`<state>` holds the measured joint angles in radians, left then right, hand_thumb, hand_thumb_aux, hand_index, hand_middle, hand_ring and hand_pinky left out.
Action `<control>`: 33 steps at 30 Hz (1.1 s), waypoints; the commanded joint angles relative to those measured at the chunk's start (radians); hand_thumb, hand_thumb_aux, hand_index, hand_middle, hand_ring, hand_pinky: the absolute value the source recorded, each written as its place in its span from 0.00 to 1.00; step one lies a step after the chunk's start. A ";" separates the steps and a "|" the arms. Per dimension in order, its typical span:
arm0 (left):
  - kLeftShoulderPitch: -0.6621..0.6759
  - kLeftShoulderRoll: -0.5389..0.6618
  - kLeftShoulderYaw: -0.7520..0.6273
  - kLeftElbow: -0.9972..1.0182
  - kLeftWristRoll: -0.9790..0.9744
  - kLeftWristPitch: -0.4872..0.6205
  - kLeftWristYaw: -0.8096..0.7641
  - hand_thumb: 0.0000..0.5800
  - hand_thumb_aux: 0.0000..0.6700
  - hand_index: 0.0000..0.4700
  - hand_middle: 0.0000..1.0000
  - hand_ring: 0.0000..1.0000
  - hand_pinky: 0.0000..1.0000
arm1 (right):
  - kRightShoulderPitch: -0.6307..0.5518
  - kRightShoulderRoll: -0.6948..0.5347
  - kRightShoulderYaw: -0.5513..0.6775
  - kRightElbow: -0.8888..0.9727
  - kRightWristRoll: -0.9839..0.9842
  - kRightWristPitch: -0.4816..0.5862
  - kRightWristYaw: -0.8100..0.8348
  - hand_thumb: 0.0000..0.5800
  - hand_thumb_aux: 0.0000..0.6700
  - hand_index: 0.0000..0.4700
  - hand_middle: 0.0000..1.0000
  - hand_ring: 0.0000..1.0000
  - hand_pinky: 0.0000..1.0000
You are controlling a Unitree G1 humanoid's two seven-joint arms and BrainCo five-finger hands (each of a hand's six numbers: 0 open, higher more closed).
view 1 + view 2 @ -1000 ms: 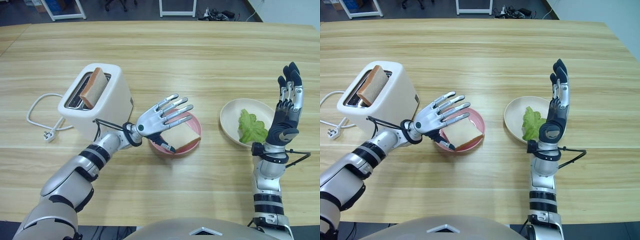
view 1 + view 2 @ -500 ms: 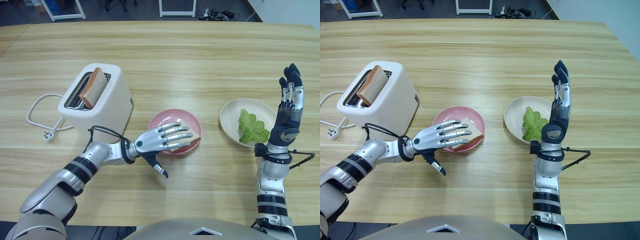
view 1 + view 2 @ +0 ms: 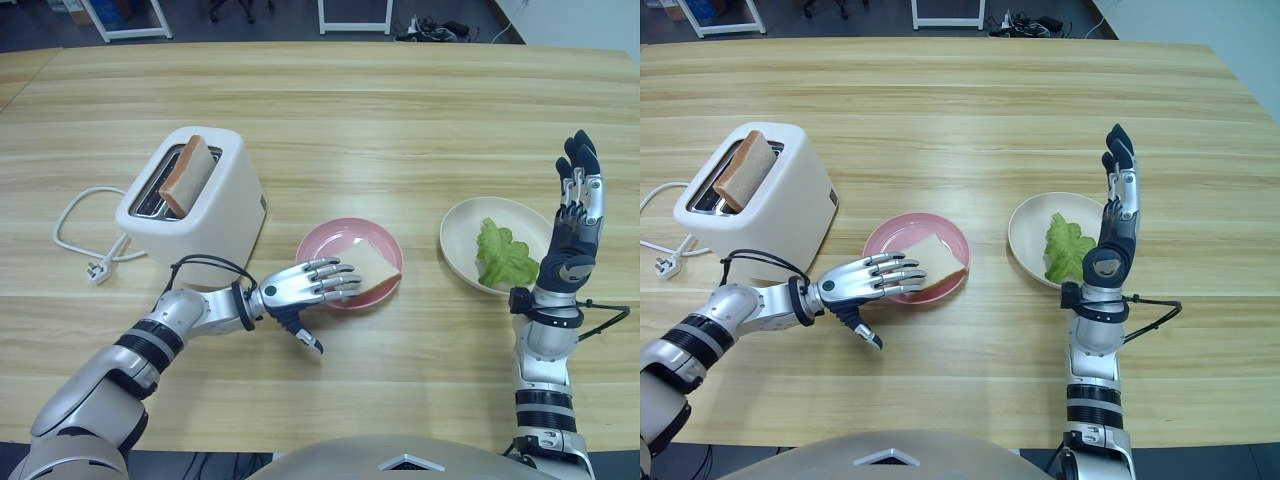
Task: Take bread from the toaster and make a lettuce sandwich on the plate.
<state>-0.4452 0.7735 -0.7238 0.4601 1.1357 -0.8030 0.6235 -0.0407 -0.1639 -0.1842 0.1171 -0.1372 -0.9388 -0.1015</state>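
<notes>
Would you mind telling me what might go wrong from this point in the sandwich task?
1. The left hand lies open over the near rim of the pink plate, right by the bread slice; a sideways move may shove the plate or the slice.
2. The right hand stands upright close beside the bowl holding the lettuce; reaching in could knock the bowl.

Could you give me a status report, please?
Both hands open, empty: left hand at near rim of pink plate, right hand upright beside bowl. One bread slice on plate, second slice in toaster, lettuce in bowl. No obstruction.
</notes>
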 commanded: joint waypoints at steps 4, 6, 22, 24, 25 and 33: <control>0.000 0.000 0.022 0.047 0.043 0.081 -0.029 0.00 0.00 0.00 0.00 0.00 0.00 | 0.013 0.009 0.000 -0.006 -0.004 0.007 -0.003 0.00 0.00 0.00 0.00 0.00 0.00; 0.000 -0.002 0.032 0.060 0.044 0.113 -0.030 0.00 0.00 0.00 0.00 0.00 0.00 | 0.013 0.007 -0.001 -0.006 -0.003 0.007 -0.002 0.00 0.00 0.00 0.00 0.00 0.00; 0.179 -0.156 0.439 -0.337 -0.559 -0.020 0.072 0.00 0.00 0.00 0.00 0.00 0.00 | -0.026 -0.544 -0.084 0.293 -0.603 0.250 -0.180 0.00 0.00 0.00 0.00 0.00 0.00; 0.204 -0.200 0.500 -0.403 -0.647 -0.037 0.057 0.00 0.00 0.00 0.00 0.00 0.00 | -0.055 -0.650 0.007 0.365 -0.754 0.300 -0.234 0.00 0.00 0.00 0.00 0.00 0.00; 0.214 -0.219 0.526 -0.435 -0.674 -0.041 0.048 0.00 0.00 0.00 0.00 0.00 0.00 | -0.072 -0.685 0.047 0.398 -0.795 0.308 -0.249 0.00 0.00 0.00 0.00 0.00 0.00; 0.264 -0.364 0.652 -0.555 -0.808 -0.025 -0.073 0.00 0.00 0.00 0.00 0.00 0.00 | -0.175 -0.827 0.297 0.508 -0.986 0.366 -0.401 0.00 0.00 0.00 0.00 0.00 0.00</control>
<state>-0.1990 0.4342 -0.0998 -0.0795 0.3435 -0.8318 0.5848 -0.1958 -0.9516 0.0586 0.6119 -1.0907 -0.5757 -0.4779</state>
